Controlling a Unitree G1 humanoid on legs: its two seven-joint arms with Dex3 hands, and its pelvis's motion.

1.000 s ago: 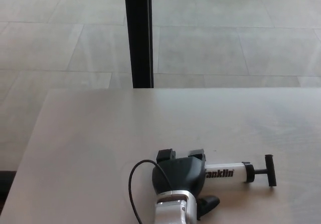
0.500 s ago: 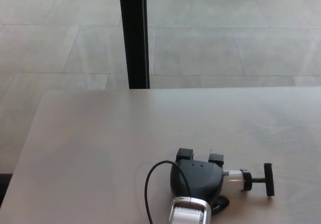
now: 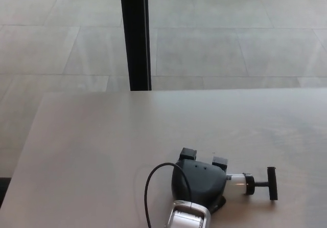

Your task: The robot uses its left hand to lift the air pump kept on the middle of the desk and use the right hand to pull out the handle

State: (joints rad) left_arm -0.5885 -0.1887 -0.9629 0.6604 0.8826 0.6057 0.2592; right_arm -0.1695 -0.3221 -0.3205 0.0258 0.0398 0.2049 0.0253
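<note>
Only one view, the head camera. Left hand [image 3: 200, 181] lay over the air pump [image 3: 236, 182] near the counter's [image 3: 92, 146] near edge, somewhat toward its right side rather than dead centre. Two fingers [image 3: 188, 153] curled over the far side of the barrel; the palm covered most of the body, so only the clear right end of the barrel and the rod showed. Hand read as closed around the pump, though the contact underneath was hidden. Pump appeared to rest on the counter surface, lying flat, long axis running along the near edge. T-handle [image 3: 272, 183] stuck out to the right, crossbar upright to the barrel, clear of the hand, rod partly exposed. A black cable [image 3: 148, 187] looped off the wrist to the left. Right hand not in the picture.

Judgement: the grasp stage of the first step, lift not yet made. Next move called for a firm hold and a straight raise off the counter, keeping the handle end pointed right and unobstructed so the right hand could come in, close on the crossbar and pull along the barrel's axis.
</note>
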